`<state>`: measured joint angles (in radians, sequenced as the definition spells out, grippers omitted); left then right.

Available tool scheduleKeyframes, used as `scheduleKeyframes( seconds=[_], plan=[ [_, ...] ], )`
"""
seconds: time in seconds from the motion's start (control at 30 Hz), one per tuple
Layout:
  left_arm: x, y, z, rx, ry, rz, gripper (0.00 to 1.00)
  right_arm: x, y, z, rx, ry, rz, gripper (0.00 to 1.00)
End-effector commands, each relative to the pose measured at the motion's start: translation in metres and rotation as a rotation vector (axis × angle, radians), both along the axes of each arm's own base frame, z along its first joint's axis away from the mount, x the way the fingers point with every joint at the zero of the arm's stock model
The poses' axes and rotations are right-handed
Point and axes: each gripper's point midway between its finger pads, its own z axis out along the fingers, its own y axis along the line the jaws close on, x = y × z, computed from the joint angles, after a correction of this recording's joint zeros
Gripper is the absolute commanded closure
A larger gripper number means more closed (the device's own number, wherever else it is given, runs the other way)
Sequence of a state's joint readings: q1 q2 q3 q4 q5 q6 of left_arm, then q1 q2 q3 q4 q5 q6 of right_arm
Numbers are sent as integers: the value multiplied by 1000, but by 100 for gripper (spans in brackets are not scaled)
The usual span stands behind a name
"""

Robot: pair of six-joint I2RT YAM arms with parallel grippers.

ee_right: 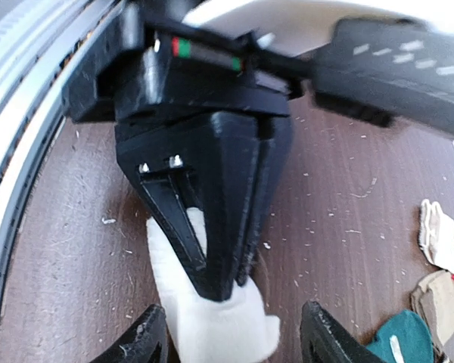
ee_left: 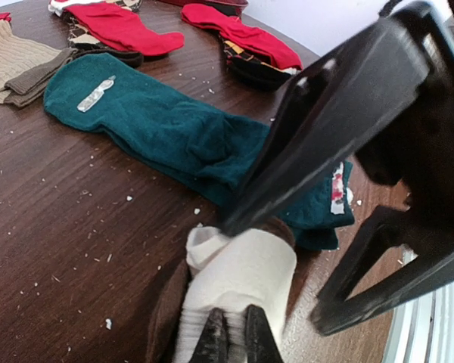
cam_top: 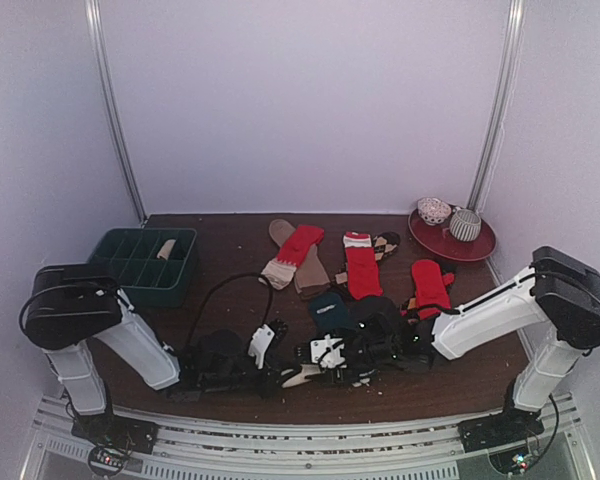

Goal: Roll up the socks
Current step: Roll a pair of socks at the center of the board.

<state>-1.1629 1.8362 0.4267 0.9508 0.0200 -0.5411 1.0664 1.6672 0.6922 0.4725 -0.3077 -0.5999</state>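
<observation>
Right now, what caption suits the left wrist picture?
Left gripper pinches a cream sock beside the open right gripper; a teal sock lies unrolled behind.

sock colours rn
cream sock [ee_left: 242, 272], dark teal sock [ee_left: 166, 128] with a white mark, red socks [ee_left: 117, 26], dark brown woodgrain table [ee_left: 60, 227]

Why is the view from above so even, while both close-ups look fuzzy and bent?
Top external: soft, even light, hardly any shadows. Left wrist: teal sock crisp, whatever sits nearest the lens blurs. Right wrist: wide lens curves the table edge; cream sock glares white.
</observation>
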Motion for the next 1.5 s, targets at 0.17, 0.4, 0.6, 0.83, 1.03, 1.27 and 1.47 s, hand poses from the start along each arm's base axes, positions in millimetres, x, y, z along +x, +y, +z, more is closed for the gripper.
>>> scheduleKeyframes(
  seconds=[0.17, 0.4, 0.6, 0.83, 1.03, 1.27, 1.47],
  plan=[
    [-54, 103, -131, 543, 294, -21, 100, 1, -6, -49, -171, 40, 7, 41],
    [-56, 100, -132, 539, 295, -45, 100, 2, -9, -65, -213, 88, -24, 57],
    [-42, 96, -113, 525, 224, -6, 97, -6, -9, -81, -308, 327, -72, 77],
    [-2, 100, -39, 436, 7, 155, 19, -28, -24, -98, -445, 576, -115, 77],
    [10, 105, 32, 235, -185, 199, 2, -36, -37, -112, -582, 683, -174, 78],
    [-8, 99, 105, -78, -435, 70, 2, -44, -48, -123, -687, 772, -185, 77],
    [-12, 71, 100, -59, -418, -35, 2, -45, -52, -133, -763, 829, -212, 77]
  ],
)
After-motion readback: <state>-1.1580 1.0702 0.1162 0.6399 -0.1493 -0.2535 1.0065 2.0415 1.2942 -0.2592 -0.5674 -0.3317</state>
